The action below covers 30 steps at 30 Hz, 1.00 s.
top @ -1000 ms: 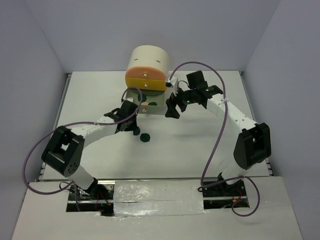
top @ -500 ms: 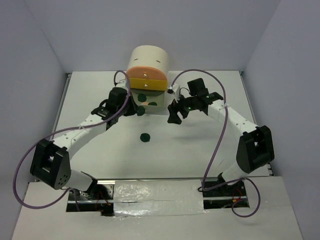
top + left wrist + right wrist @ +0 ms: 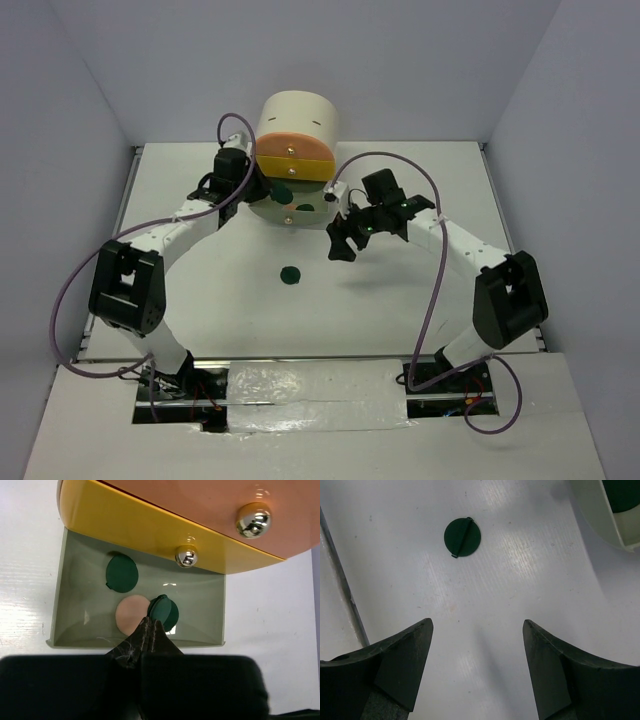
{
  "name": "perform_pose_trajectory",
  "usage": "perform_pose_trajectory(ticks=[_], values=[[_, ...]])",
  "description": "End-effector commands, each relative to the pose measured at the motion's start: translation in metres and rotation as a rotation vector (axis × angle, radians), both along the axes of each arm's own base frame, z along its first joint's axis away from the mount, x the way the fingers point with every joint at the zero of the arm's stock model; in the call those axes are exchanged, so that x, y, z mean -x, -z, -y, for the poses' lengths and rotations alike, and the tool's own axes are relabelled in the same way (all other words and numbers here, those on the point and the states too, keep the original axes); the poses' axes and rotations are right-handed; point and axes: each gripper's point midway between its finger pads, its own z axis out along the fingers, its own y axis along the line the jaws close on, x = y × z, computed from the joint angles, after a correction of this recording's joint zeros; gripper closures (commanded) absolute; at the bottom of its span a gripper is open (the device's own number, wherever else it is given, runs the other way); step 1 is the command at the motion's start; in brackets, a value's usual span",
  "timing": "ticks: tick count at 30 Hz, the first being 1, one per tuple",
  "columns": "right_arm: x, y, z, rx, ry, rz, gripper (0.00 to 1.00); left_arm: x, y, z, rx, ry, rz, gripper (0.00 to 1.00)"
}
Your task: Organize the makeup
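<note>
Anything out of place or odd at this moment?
One dark green disc lies alone on the table, in front of the cabinet, outside the open drawer that holds two more discs and the peach puff. The left end effector pinches a fourth disc above that drawer. Nothing looks spilled or damaged.

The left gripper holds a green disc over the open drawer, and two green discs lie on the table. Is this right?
No: only one green disc lies on the table, as the top view shows. The left gripper does hold a disc over the open drawer.
</note>
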Motion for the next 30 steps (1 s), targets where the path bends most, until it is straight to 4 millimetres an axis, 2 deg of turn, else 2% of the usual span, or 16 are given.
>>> perform_pose_trajectory(ticks=[1, 9, 11, 12, 16, 18, 21, 23, 25, 26, 27, 28, 29, 30], values=[[-0.006, -0.009, -0.014, -0.009, 0.005, 0.042, 0.2, -0.015, -0.02, 0.007, 0.039, 0.002, 0.046, 1.0], [-0.002, 0.008, -0.045, 0.065, 0.015, 0.024, 0.19, -0.02, -0.014, 0.008, 0.038, -0.002, 0.023, 0.92], [-0.002, 0.012, -0.05, 0.086, 0.018, 0.021, 0.18, -0.019, -0.013, 0.008, 0.039, -0.004, 0.019, 0.81], [-0.003, 0.014, -0.05, 0.093, 0.024, 0.019, 0.18, -0.019, -0.013, 0.008, 0.039, -0.004, 0.019, 0.81], [-0.002, 0.017, -0.054, 0.107, 0.018, 0.017, 0.18, -0.019, -0.011, 0.009, 0.036, -0.002, 0.009, 0.59], [-0.003, 0.016, -0.055, 0.108, 0.019, 0.019, 0.18, -0.019, -0.01, 0.008, 0.035, -0.004, 0.004, 0.51], [-0.002, 0.017, -0.056, 0.108, 0.016, 0.016, 0.17, -0.019, -0.014, 0.008, 0.036, -0.004, 0.009, 0.5], [0.001, 0.016, -0.06, 0.106, 0.007, 0.014, 0.18, -0.018, -0.019, 0.008, 0.032, 0.0, 0.02, 0.51], [0.005, 0.018, -0.067, 0.111, -0.008, 0.002, 0.18, -0.013, -0.026, 0.006, 0.021, 0.007, 0.025, 0.57], [0.006, 0.019, -0.07, 0.113, -0.009, -0.004, 0.18, -0.011, -0.031, 0.003, 0.013, 0.004, 0.033, 0.75], [0.009, 0.025, -0.074, 0.121, -0.011, -0.029, 0.18, -0.01, -0.03, -0.005, -0.016, -0.024, 0.037, 0.84], [0.012, 0.023, -0.082, 0.117, -0.021, -0.029, 0.18, -0.004, -0.04, -0.009, -0.019, -0.032, 0.056, 0.92], [0.014, 0.025, -0.086, 0.121, -0.024, -0.037, 0.18, 0.002, -0.042, -0.012, -0.026, -0.039, 0.056, 0.96], [0.016, 0.035, -0.089, 0.138, -0.024, -0.055, 0.19, 0.01, -0.033, -0.017, -0.038, -0.048, 0.041, 0.99]])
